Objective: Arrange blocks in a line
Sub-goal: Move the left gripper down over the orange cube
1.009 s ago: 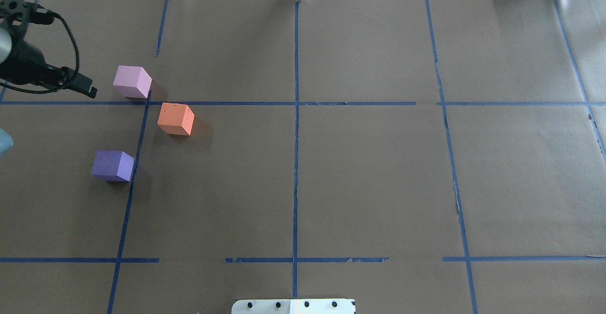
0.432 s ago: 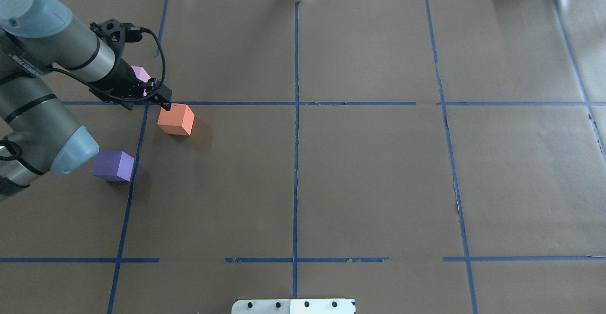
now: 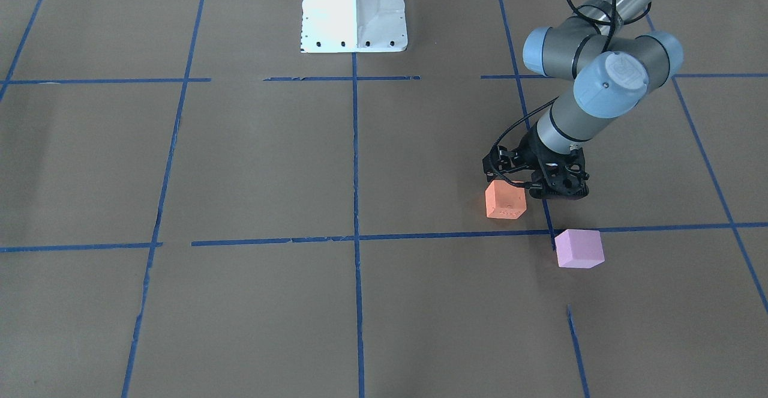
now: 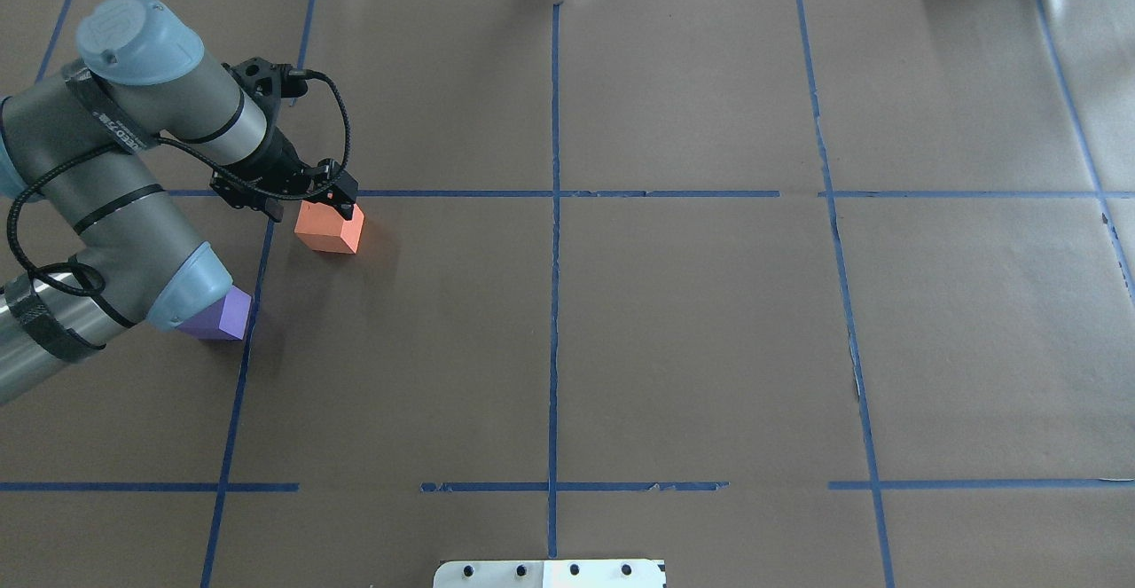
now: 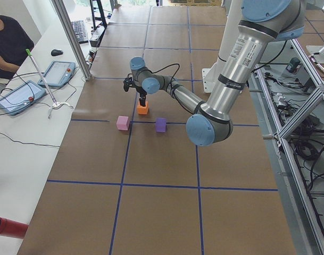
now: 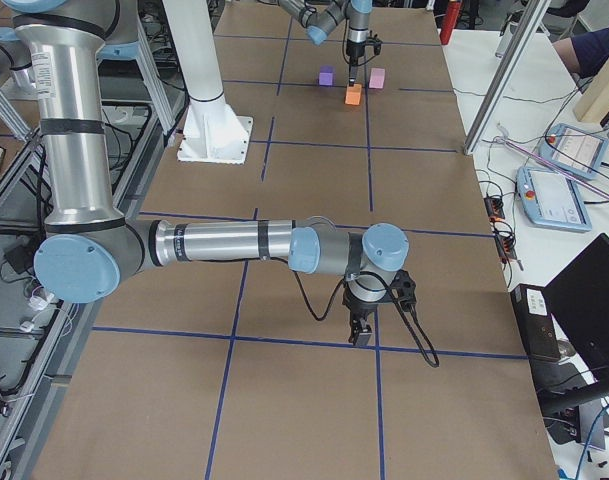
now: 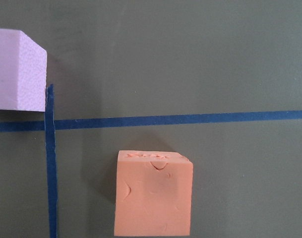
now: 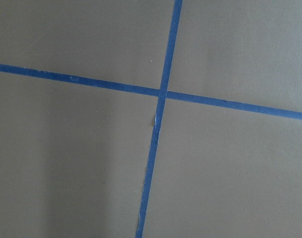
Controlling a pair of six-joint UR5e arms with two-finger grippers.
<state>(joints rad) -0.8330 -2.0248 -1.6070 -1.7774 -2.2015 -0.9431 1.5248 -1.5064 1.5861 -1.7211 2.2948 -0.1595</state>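
The orange block (image 4: pixel 330 229) lies left of centre, and shows also in the front view (image 3: pixel 506 201) and the left wrist view (image 7: pixel 153 194). The pale pink block (image 3: pixel 579 248) lies just beyond it, hidden under the arm in the overhead view. The purple block (image 4: pixel 228 316) is half covered by the left arm's elbow. My left gripper (image 4: pixel 344 206) hovers just above the orange block's far edge, apart from it; its fingers look open and empty. My right gripper (image 6: pixel 362 333) shows only in the right side view, low over bare table; I cannot tell if it is open.
Brown paper with blue tape grid lines (image 4: pixel 554 215) covers the table. The robot's white base (image 3: pixel 354 11) stands at the near middle edge. Operators' tablets and cables (image 5: pixel 23 95) lie beyond the table's far edge.
My left arm has swept in from the left edge, passed over the pink block and now hangs over the orange block. The three blocks have not moved.
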